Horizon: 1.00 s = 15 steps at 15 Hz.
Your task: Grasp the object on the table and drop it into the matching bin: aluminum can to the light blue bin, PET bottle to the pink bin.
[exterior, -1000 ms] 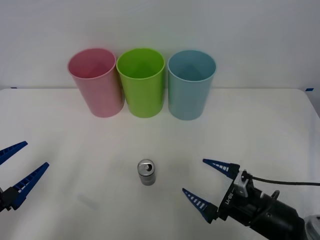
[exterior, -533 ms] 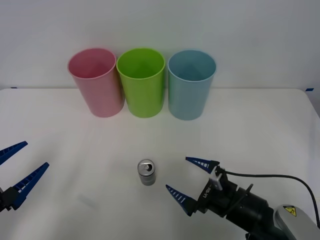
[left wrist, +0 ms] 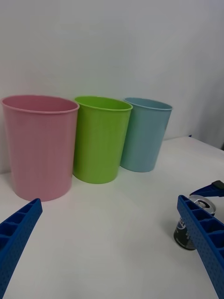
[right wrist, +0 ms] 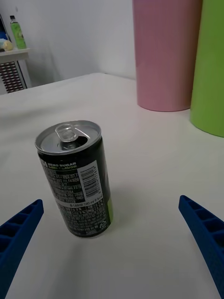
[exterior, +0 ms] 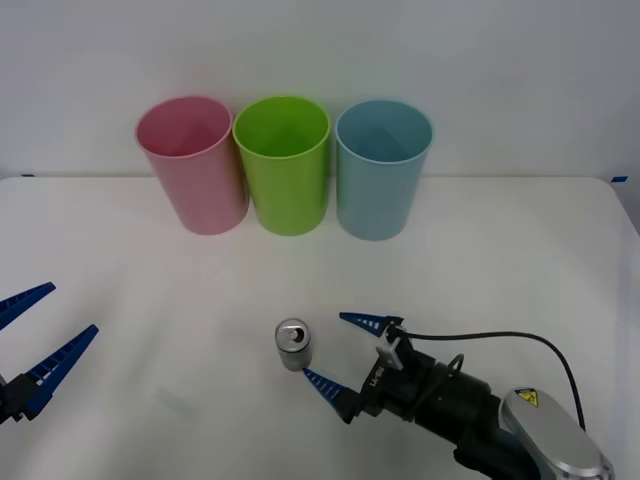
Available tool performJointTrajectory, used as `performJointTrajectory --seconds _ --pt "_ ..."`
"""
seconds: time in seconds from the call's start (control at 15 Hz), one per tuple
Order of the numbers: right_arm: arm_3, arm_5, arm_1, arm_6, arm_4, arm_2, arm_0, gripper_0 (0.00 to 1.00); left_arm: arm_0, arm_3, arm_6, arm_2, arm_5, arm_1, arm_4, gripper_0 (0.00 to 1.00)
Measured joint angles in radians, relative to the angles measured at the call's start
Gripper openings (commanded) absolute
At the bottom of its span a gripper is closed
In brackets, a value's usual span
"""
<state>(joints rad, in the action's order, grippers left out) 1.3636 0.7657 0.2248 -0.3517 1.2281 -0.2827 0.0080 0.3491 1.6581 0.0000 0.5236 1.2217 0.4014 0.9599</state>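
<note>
Three bins stand at the far side of the surface (exterior: pixel 520 260): pink bin (exterior: pixel 192 163), green bin (exterior: pixel 283 163), light blue bin (exterior: pixel 380 167). Right end effector (exterior: pixel 343 350), fingers spread wide and empty, sits just right of the upright aluminum can (exterior: pixel 293 344). Left end effector (exterior: pixel 40 330) waits spread apart, near left.

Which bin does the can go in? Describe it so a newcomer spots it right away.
At the far edge of the white table, three tall cup-shaped bins stand in a row against the wall. The light blue bin is at the row's right end, next to the green bin, with the pink bin at the opposite end. Its pale blue colour sets it apart.
</note>
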Motion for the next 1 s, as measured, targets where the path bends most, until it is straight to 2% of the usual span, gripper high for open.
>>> performJointTrajectory --seconds 0.33,1.0 --pt "-0.104 -0.025 -0.066 -0.009 0.025 -0.024 -0.084 1.00 0.000 0.000 0.000 0.000 0.000 0.000 0.000 1.00" --pt "-0.146 -0.100 -0.087 -0.016 0.025 -0.101 -0.137 1.00 0.000 0.000 0.000 0.000 0.000 0.000 0.000 1.00"
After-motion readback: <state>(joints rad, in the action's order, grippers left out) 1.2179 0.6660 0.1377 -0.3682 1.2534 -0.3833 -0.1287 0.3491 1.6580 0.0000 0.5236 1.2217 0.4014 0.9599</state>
